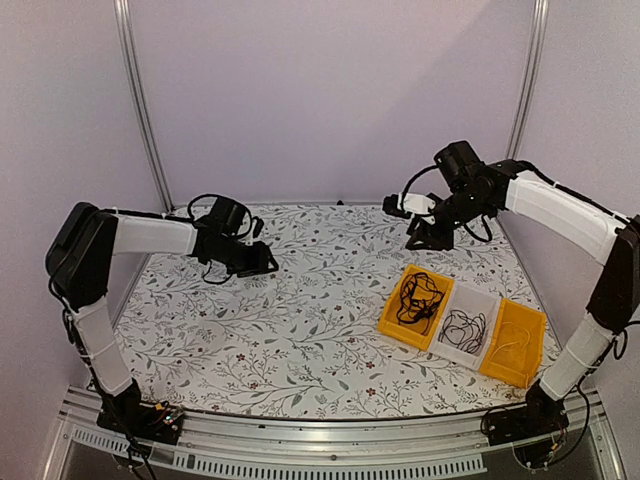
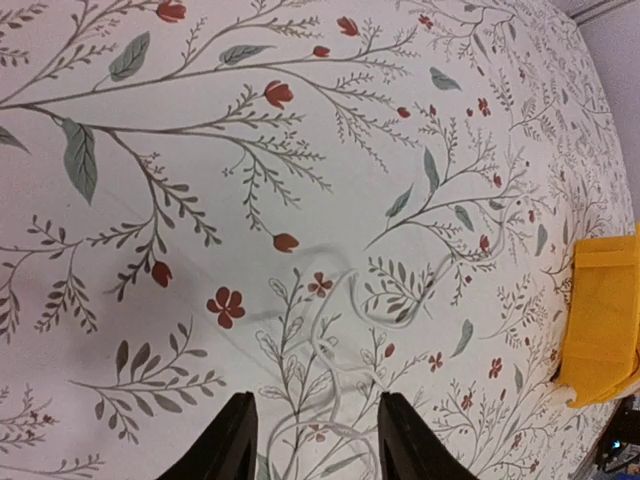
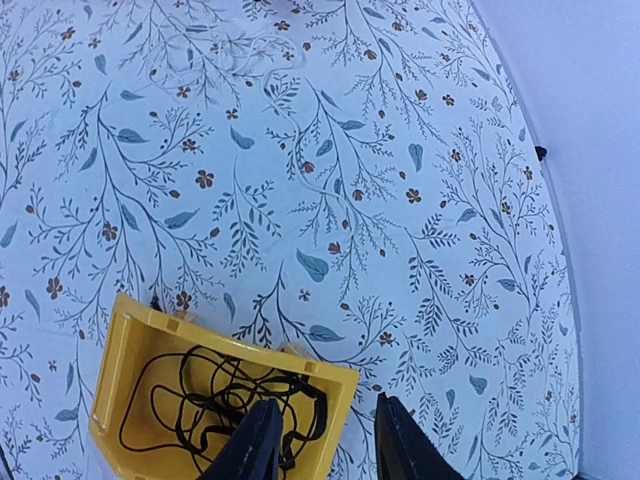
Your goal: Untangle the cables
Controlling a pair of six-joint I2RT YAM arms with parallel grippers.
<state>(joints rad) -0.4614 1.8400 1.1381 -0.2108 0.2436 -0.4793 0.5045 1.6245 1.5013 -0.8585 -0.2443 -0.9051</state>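
Black cables (image 1: pixel 415 296) lie tangled in the left yellow bin (image 1: pixel 392 318). Another black cable (image 1: pixel 464 327) lies in the white middle bin (image 1: pixel 490 302), and a pale cable (image 1: pixel 513 345) in the right yellow bin (image 1: pixel 532 368). My right gripper (image 1: pixel 416 238) hangs open above the table, behind the bins. In the right wrist view the right gripper (image 3: pixel 325 445) is empty over the near corner of the yellow bin (image 3: pixel 120 350) holding the black cables (image 3: pixel 215 400). My left gripper (image 1: pixel 258 263) hovers open at mid-left. Faint pale cord-like loops (image 2: pixel 338 335) lie on the cloth ahead of the left gripper (image 2: pixel 315 440).
A floral tablecloth (image 1: pixel 300 330) covers the table. The three bins stand side by side at the right front. A yellow bin (image 2: pixel 600 320) shows at the right edge of the left wrist view. Purple walls and metal posts (image 1: pixel 140 100) enclose the back and sides.
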